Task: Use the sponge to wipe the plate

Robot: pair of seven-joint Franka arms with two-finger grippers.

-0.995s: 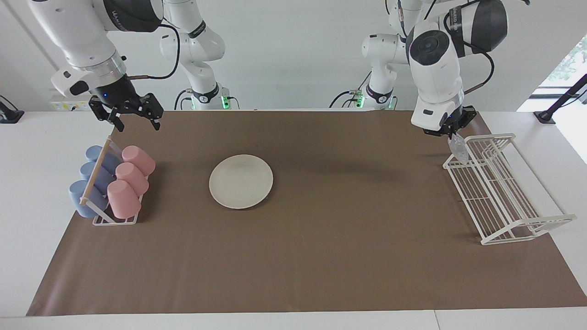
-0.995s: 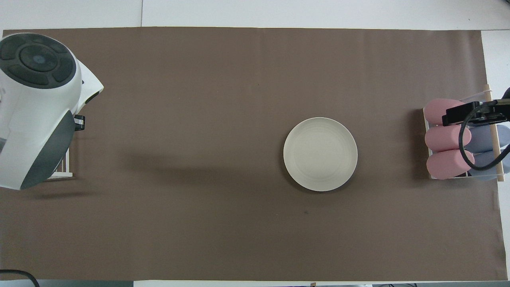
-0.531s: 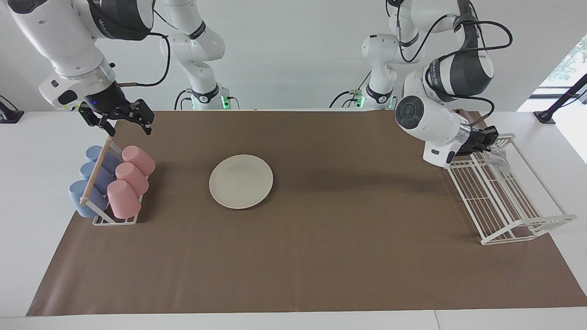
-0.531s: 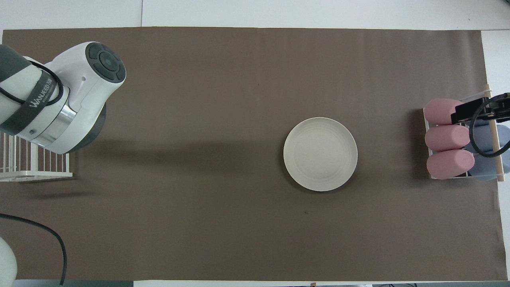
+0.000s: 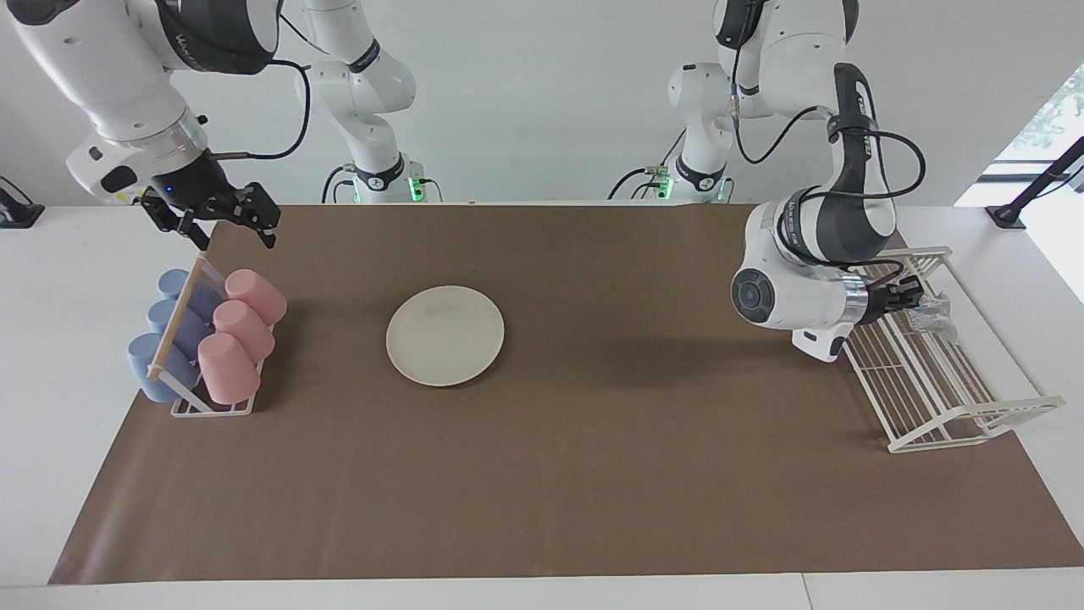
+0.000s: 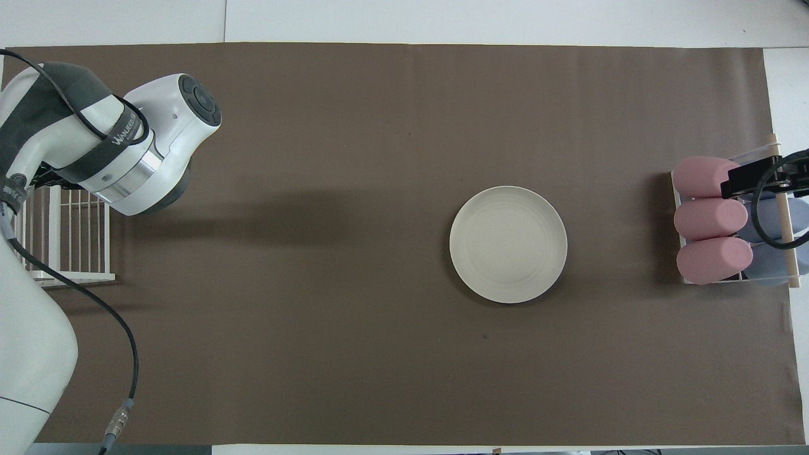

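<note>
Left pincer (image 5: 916,297) pinching sponge (image 5: 933,309) over rack (image 5: 931,381) (forearm level), right pincer (image 5: 222,222) spread.

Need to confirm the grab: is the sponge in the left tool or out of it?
In: left tool shut on the sponge, held over the wire rack.

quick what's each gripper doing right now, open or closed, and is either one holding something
Left gripper: closed on the sponge, over the white wire rack.
Right gripper: open, holding nothing, in the air above the cup rack.
</note>
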